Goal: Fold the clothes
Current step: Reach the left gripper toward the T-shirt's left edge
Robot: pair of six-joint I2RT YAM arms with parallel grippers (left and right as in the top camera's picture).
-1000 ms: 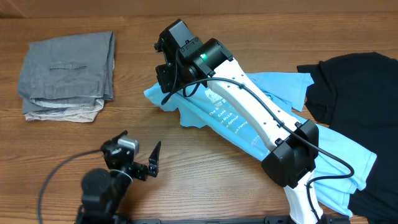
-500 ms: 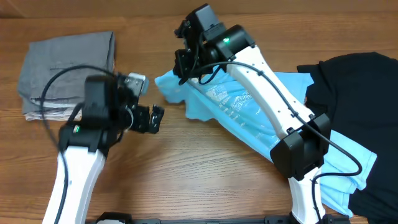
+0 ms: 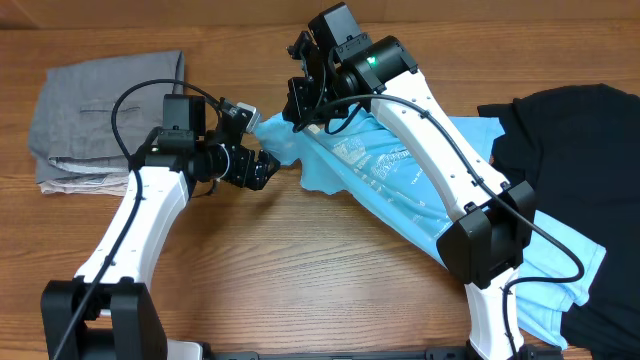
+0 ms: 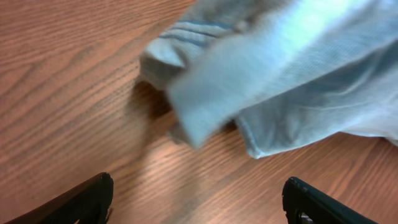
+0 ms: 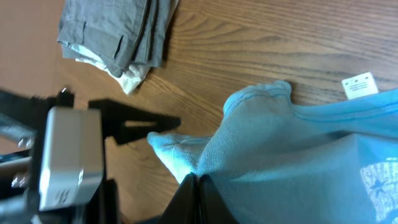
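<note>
A light blue T-shirt [image 3: 400, 185] with white print lies crumpled across the table's middle and right. My right gripper [image 3: 300, 115] is shut on its upper left part and holds it lifted; the pinch shows in the right wrist view [image 5: 198, 182]. My left gripper [image 3: 258, 165] is open and empty, just left of the shirt's hanging sleeve [image 4: 205, 93], its fingertips [image 4: 196, 199] above bare wood. A black garment [image 3: 570, 130] lies at the right, partly under the blue shirt.
A folded grey garment stack [image 3: 110, 115] lies at the far left, also in the right wrist view [image 5: 115, 34]. The wooden table [image 3: 300, 270] shows in front. The right arm's white links cross over the blue shirt.
My left arm has swung up from the front edge to the shirt's left edge. My right gripper has kept the shirt's corner held up, nearly in place.
</note>
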